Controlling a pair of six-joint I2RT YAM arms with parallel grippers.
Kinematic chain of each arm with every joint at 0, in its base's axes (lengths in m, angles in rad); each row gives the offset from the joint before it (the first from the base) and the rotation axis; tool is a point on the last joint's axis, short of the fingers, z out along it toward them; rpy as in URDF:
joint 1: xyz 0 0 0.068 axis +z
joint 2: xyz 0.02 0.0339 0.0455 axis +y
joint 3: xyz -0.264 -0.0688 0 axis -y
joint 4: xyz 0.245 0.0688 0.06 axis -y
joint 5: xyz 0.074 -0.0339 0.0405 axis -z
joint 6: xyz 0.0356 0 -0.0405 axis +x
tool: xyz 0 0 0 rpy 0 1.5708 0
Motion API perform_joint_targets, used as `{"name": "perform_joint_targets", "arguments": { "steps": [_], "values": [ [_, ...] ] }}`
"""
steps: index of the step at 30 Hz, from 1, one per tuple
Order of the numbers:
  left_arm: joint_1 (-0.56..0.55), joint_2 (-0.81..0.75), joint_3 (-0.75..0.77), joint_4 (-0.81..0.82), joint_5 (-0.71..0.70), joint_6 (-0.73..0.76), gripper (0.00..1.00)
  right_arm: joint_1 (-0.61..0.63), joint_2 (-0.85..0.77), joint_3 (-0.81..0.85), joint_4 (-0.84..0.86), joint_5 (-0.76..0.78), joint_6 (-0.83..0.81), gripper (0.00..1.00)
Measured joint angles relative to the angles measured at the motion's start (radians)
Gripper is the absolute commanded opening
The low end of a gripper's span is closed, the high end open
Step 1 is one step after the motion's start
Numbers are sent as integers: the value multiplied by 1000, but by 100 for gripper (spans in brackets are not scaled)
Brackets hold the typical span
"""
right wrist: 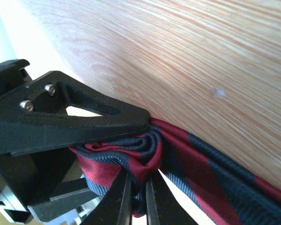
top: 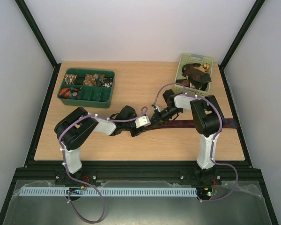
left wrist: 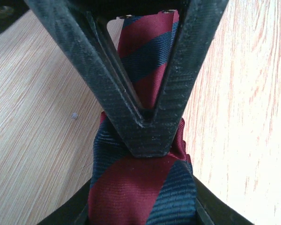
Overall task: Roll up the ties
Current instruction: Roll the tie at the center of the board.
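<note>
The wooden table (top: 131,145) fills the middle of the overhead view. The left arm (top: 77,133) reaches from its near-left base rightward, low over the boards. The right arm (top: 205,119) rises from the near right and bends back leftward, so both wrists meet near the table's centre.

A dark red tie with navy diagonal stripes (top: 182,124) lies flat in a long band from that meeting point out to the table's right edge, passing beneath the right arm. At the far right stands a pale green basket (top: 189,58) with a heap of dark and brown ties (top: 196,75) in it. At the far left sits a dark green divided tray (top: 96,99); several of its compartments hold small patterned bundles (top: 91,79), too small to make out further.

The left gripper (left wrist: 149,138) is clenched on the striped tie: the fabric bunches between its two black fingers. The tie's end is folded over itself there.

The right gripper (right wrist: 117,159) has that folded end between its fingers, the upper finger (right wrist: 84,119) touching the fold. Whether it clamps the fabric or only brackets it, I cannot tell.
</note>
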Motion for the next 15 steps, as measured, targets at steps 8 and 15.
{"name": "perform_joint_targets", "arguments": {
  "steps": [8,15],
  "values": [
    [15,0,-2,10,1,-10,74,-19,2,-20,16,24,-30,2],
    [58,-49,-107,93,68,-19,80,-56,47,-38,29,-51,-77,1]
  ]
}}
